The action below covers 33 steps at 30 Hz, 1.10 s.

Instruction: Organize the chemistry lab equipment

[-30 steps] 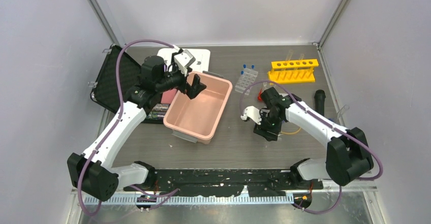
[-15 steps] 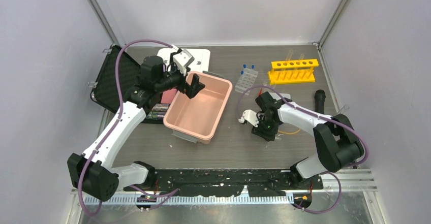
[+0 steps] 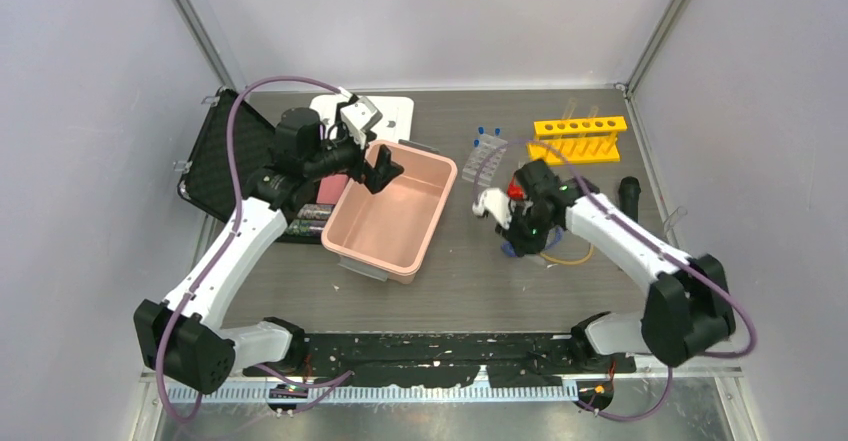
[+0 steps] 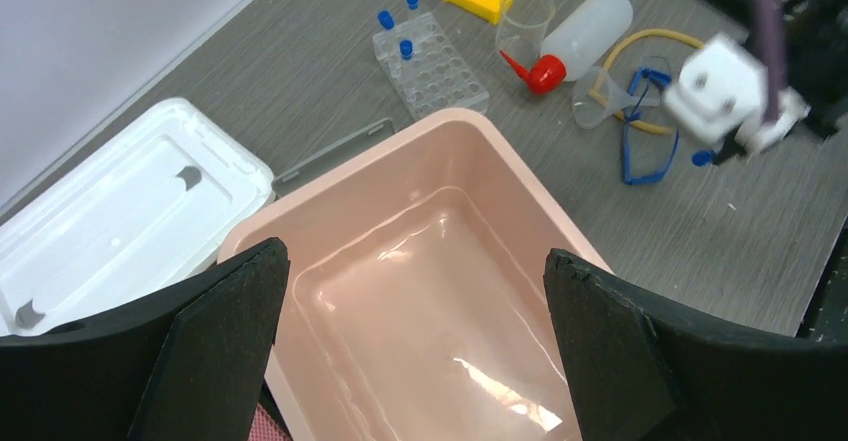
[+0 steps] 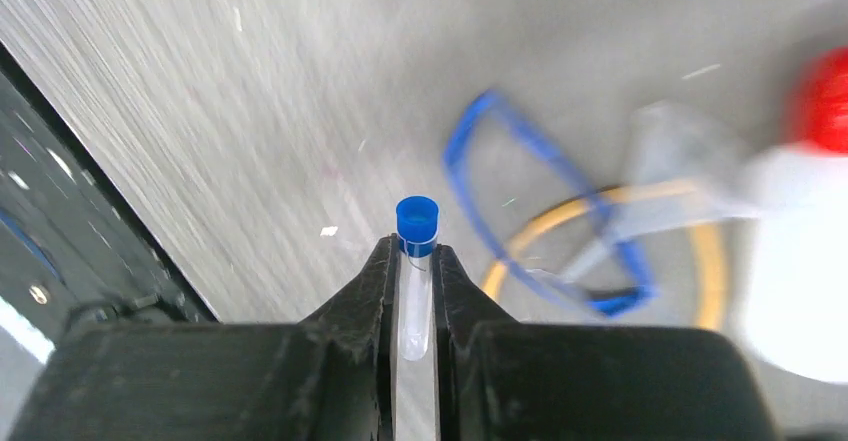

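My right gripper (image 5: 415, 253) is shut on a small clear test tube (image 5: 415, 306) with a blue cap, held just above the table. Below it lie the blue safety glasses (image 5: 545, 211), the yellow tubing (image 5: 700, 251) and the clear funnel (image 5: 670, 156), all blurred. The white squeeze bottle (image 4: 590, 29) with its red cap lies beside them. A clear tube tray (image 3: 487, 148) holding blue-capped tubes and the yellow tube rack (image 3: 579, 139) stand at the back. My left gripper (image 4: 415, 271) hangs open over the pink tub (image 3: 440, 196).
The tub's white lid (image 3: 395, 111) lies behind it, against the back wall. A black open case (image 3: 225, 151) sits at the far left. A clear beaker (image 4: 525, 21) stands near the rack, and a black cylinder (image 3: 629, 196) lies at the right edge.
My right gripper has shut on the test tube and lifted away from the near side, toward the back. The left arm has not moved.
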Tool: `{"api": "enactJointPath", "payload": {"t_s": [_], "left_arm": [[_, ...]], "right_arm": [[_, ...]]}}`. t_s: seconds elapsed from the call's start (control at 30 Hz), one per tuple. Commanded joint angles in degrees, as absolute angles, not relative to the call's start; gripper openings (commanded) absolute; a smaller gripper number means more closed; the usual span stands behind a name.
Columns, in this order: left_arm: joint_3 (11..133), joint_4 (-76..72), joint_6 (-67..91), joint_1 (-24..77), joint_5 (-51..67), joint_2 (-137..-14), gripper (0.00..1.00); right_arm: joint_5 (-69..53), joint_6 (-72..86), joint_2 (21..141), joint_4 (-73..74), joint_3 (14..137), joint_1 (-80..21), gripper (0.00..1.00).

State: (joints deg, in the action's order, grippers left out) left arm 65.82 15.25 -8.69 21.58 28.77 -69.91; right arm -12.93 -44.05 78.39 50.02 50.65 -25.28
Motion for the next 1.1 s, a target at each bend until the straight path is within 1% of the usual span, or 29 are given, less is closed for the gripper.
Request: {"api": "enactJointPath", "payload": {"t_s": [0.0,0.13,0.23,0.27,0.37,0.4,0.43,0.6,0.67,0.8,0.87,0.93,1.0,1.07], "left_arm": [[69.4,12.0,-10.1,21.3,35.9,-69.1,1.0],[70.3,9.6,-7.1,23.0,40.2,-69.2,1.0],[71.0,7.5,-6.9,27.0,39.7,-69.8,1.0],[71.3,6.5,-6.6,29.0,39.0,-70.2,1.0],[72.5,2.7,-2.7,32.0,36.5,-72.2,1.0],[73.0,1.4,-0.8,32.7,36.2,-73.1,1.0],[73.8,0.4,1.6,33.3,36.1,-74.0,1.0],[76.5,-2.8,6.9,35.6,33.6,-77.7,0.99],[76.9,-3.1,7.8,35.9,32.8,-78.5,0.94],[76.9,-3.1,10.7,36.2,32.3,-80.2,0.78],[76.8,-3.3,10.9,36.3,32.0,-80.8,0.65],[76.4,-4.1,10.5,36.2,32.1,-80.8,0.48],[75.2,-5.5,9.0,36.2,33.2,-80.3,0.24],[74.5,-5.5,7.8,36.3,33.3,-79.9,0.04]], "right_arm": [[-29.5,-36.5,69.3,52.2,67.5,-22.0,0.05],[-35.8,-23.0,70.4,44.1,79.0,-21.0,0.05],[-40.4,-9.2,72.6,36.4,83.5,-20.8,0.05],[-41.0,-6.1,73.1,30.7,83.9,-20.7,0.05],[-42.3,10.1,73.5,13.4,82.0,-20.8,0.05],[-42.5,15.3,73.7,10.4,80.6,-20.8,0.05],[-42.6,17.2,74.1,5.8,79.9,-20.9,0.05],[-43.3,24.7,75.4,-1.0,78.1,-21.3,0.05],[-43.0,25.2,75.0,-1.7,77.3,-21.9,0.05],[-43.1,28.1,74.6,-4.8,75.9,-22.2,0.05],[-43.3,28.7,74.5,-6.2,75.5,-22.3,0.05],[-43.8,28.8,74.6,-5.8,75.5,-22.3,0.05],[-44.5,27.7,74.6,-4.2,75.9,-22.2,0.05],[-45.5,25.7,74.6,-1.3,77.2,-22.0,0.08]]}}
